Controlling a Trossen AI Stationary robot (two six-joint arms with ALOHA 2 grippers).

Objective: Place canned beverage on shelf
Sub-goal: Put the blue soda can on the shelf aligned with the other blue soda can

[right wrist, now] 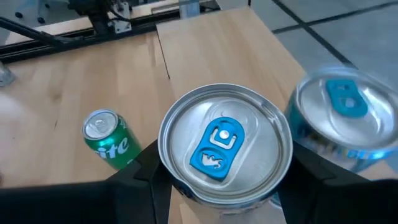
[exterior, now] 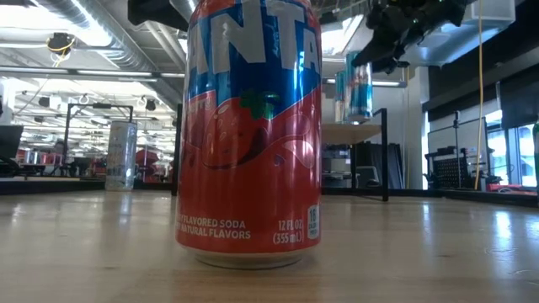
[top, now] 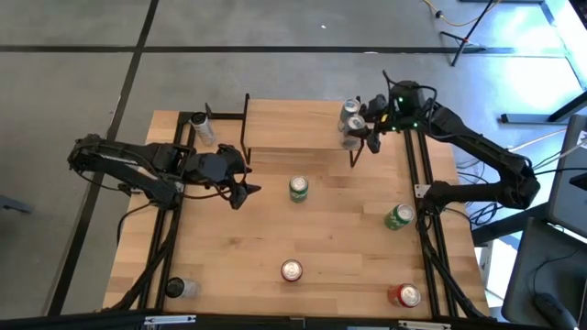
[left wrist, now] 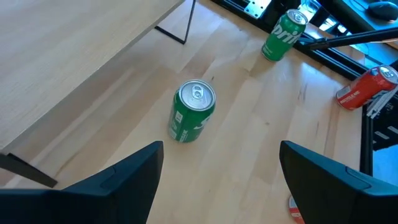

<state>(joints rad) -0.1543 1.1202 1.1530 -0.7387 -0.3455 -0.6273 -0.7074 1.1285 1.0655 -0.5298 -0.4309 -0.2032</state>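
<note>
- Right gripper [top: 359, 131] at the right end of the shelf [top: 293, 124], fingers closed around a blue-tabbed can [right wrist: 225, 149], apparently standing on the shelf top.
- Second blue-tabbed can [right wrist: 345, 118] just beside it, on the shelf.
- Left gripper [top: 246, 188] beside the shelf's front edge, fingers spread, empty, pointing at a green can [left wrist: 191, 112] on the surface.

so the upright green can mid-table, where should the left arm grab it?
Grip the green can across its round side wall at mid-height, coming from the left gripper, which is open and already faces it. The can stands upright with bare table all around, so the jaws can likely straddle it with no other can in the way.
</note>
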